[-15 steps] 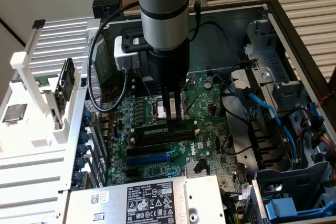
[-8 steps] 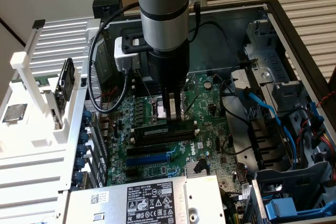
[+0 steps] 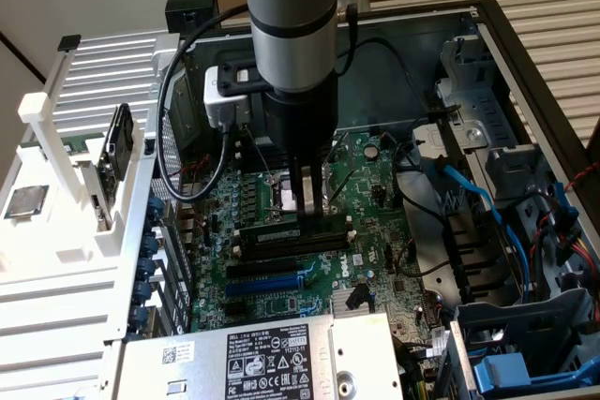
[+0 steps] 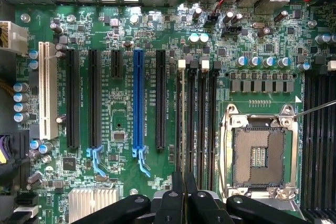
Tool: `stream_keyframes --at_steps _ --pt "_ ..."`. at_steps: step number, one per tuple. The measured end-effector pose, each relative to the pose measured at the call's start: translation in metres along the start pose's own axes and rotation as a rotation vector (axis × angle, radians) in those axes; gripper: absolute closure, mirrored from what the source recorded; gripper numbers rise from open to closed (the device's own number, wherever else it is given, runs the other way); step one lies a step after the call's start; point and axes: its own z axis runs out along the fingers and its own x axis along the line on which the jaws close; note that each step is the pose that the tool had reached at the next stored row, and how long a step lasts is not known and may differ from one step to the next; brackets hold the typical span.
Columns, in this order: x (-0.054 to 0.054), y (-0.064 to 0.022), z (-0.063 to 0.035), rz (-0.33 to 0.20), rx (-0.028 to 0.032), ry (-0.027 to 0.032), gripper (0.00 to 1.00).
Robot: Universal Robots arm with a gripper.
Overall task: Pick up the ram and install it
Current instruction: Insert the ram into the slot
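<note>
**Claw pinched on the ram, straight above the memory slots**

The claw (image 3: 306, 205) hangs straight down from the arm into the open computer case (image 3: 525, 53), low over the motherboard (image 3: 375, 185). Its two fingers stand almost together, with only a thin gap between them, and they appear clenched on the top edge of the ram (image 3: 292, 234).

The ram lies directly under the claw, not off to either side. It stands on edge among the long black memory slots (image 3: 309, 243), and the claw meets it near the middle of its length. Its long axis runs across the exterior view, rising a little toward the exterior view's right, in line with the slots and the blue slot (image 3: 272, 281) nearer the camera. Whether its lower edge is fully down in a slot cannot be told.

From the wrist, the claw (image 4: 184, 187) sits over the bank of memory slots (image 4: 202, 119). The fingers (image 4: 176, 192) line up with the slot farthest from the empty processor socket (image 4: 260, 153), so the pinch crosses the ram's thin side.
</note>
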Motion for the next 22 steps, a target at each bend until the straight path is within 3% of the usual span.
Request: stream_keyframes --at_steps 22 --pt "-0.0008 0.0008 0.0029 0.008 0.0001 0.0006 0.88"
